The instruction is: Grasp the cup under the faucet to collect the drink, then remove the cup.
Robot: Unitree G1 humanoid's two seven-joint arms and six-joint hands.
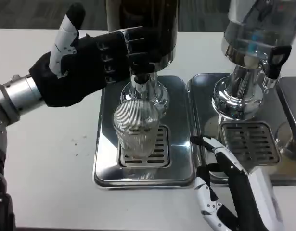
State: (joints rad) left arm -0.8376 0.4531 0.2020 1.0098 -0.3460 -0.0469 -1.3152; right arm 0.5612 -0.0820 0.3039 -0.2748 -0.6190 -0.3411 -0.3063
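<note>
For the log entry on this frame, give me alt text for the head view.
A ribbed clear cup stands on the drain grate under the left dispenser's faucet. The left hand reaches to the faucet above the cup, while the right hand waits open near the tray, apart from the cup.

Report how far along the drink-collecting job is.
Done: the ribbed clear cup stands on the drip tray grate, under the faucet. In hand: the left hand is up at the faucet, fingers reaching its top; I cannot tell if drink is flowing. Left: the right hand waits open beside the tray, apart from the cup, which is not yet removed.
</note>
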